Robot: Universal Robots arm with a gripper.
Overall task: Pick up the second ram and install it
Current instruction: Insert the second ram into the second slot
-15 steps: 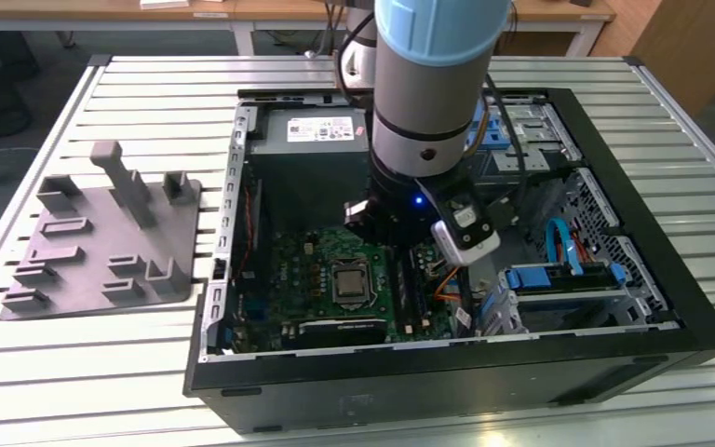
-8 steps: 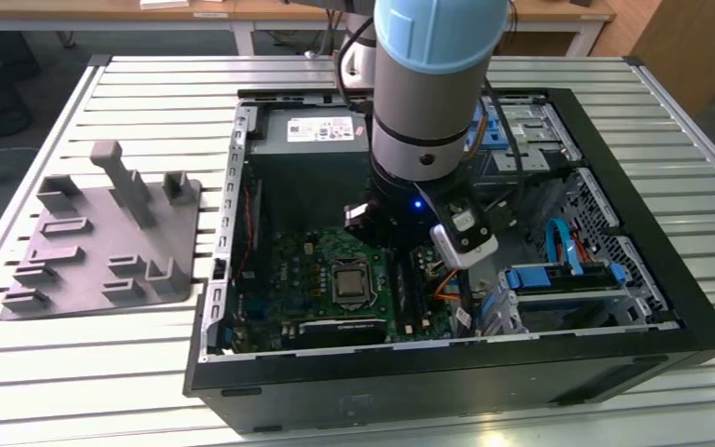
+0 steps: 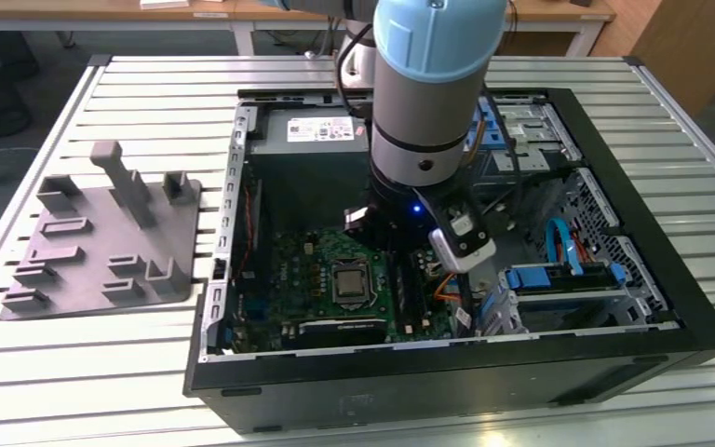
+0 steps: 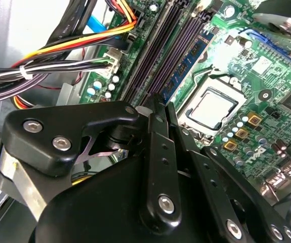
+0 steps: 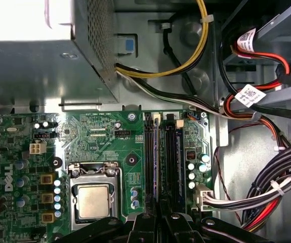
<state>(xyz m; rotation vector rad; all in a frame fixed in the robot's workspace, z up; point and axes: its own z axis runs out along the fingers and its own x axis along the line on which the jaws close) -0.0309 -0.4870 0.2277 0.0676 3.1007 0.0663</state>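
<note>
Hovering over motherboard (image 5: 99, 131) slots (image 5: 158, 162): gripper (image 4: 158, 109), fingers (image 4: 160, 152) closed together, approx. touching; RAM stick grip can't be told.

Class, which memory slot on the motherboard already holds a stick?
The slot on the processor socket's side: a blue-labelled stick stands in it; those toward the cables look empty.

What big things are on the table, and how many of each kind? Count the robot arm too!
Computer case: 1
Grey moulded block: 1
Robot arm: 1
Total: 3
</note>
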